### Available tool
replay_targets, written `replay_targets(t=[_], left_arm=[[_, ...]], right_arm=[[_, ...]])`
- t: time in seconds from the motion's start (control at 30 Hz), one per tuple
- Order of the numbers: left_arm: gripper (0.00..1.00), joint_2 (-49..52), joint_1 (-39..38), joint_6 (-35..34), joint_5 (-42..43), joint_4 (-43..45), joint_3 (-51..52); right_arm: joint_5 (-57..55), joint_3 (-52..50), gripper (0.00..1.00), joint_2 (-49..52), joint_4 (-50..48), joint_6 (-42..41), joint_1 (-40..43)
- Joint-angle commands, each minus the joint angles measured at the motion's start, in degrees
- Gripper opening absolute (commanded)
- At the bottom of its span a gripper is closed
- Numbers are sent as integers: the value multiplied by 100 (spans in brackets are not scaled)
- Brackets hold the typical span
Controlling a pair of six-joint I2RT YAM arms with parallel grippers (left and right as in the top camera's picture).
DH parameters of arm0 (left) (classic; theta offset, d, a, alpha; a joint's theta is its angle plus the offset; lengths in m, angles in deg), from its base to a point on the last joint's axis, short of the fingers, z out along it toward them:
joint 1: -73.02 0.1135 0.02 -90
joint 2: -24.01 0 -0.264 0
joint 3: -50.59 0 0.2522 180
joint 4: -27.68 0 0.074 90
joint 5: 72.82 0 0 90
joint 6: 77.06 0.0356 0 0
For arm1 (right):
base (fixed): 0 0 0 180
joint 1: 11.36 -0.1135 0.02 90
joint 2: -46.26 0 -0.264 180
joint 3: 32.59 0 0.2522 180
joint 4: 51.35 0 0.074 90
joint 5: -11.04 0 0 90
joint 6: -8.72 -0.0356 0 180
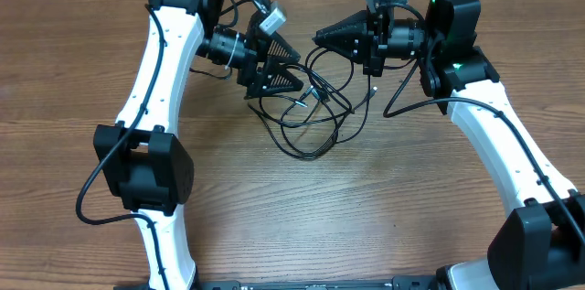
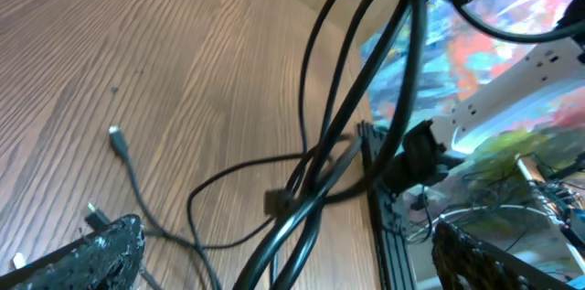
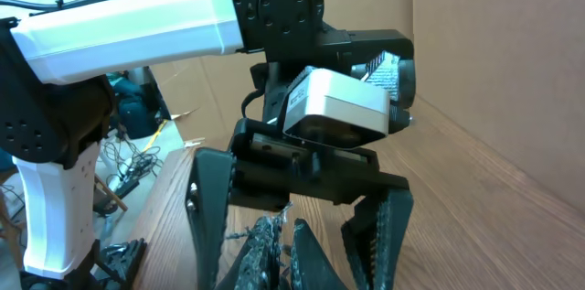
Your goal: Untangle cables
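Across the wooden table (image 1: 411,217) my two arms face each other closely, and the widest danger is a plain collision: my left claw (image 1: 291,64) and my right claw (image 1: 322,36) sit near one another above the tangle, so a careless reach by one could knock the other. Next come the cables (image 1: 315,118), lying in loose crossing loops on the table between and just below the claws, with several strands rising off the wood toward my right claw. That right claw is closed tight, and as far as I can judge it has those lifted strands pinched at its tip. If I pull it back hard while the loops below cross each other, I expect the crossings to cinch into a firmer knot instead of opening. My left claw stands spread as wide as it goes and holds nothing, with the raised strands running through the gap between its fingers (image 2: 101,252). Closing it here could catch two or three cords at once, which would drag the whole bundle rather than free one. The thicker wire (image 1: 396,96) drooping from my right arm hangs near the loops and could get snagged. Smallest, a plug end (image 2: 116,136) lies loose on the wood and may hook a loop as cords slide
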Motion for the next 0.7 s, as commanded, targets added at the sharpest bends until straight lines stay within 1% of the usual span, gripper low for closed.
replay_targets(t=[0.0, 0.2, 0.27, 0.3, 0.33, 0.43, 0.47, 0.5, 0.53, 0.6, 0.67], left_arm=[[100, -2, -160, 76, 356, 61, -76], [98, -2, -258, 81, 380, 291, -76], [91, -2, -264, 79, 468, 374, -76], [81, -2, -264, 83, 592, 437, -76], [76, -2, -264, 90, 638, 452, -76], [43, -4, -269, 149, 791, 507, -76], [29, -4, -275, 146, 789, 525, -76], [25, -2, -275, 146, 789, 525, -76], [12, -2, -275, 142, 789, 520, -76], [6, -2, -275, 138, 789, 516, -76], [4, -4, -275, 138, 789, 507, -76]], right_arm=[[7, 74, 4, -26, -35, -50, 0], [37, 72, 4, -26, -11, -50, 0], [48, 72, 4, -26, -9, -50, 2], [48, 72, 4, -26, -9, -50, 2], [48, 72, 4, -26, -9, -50, 2], [48, 72, 4, -26, -11, -50, 2], [48, 72, 4, -26, -9, -48, 2], [48, 72, 4, -26, -9, -50, 2], [48, 72, 4, -26, -11, -50, 2], [46, 72, 4, -26, -11, -50, 2], [46, 72, 4, -26, -11, -48, 2]])
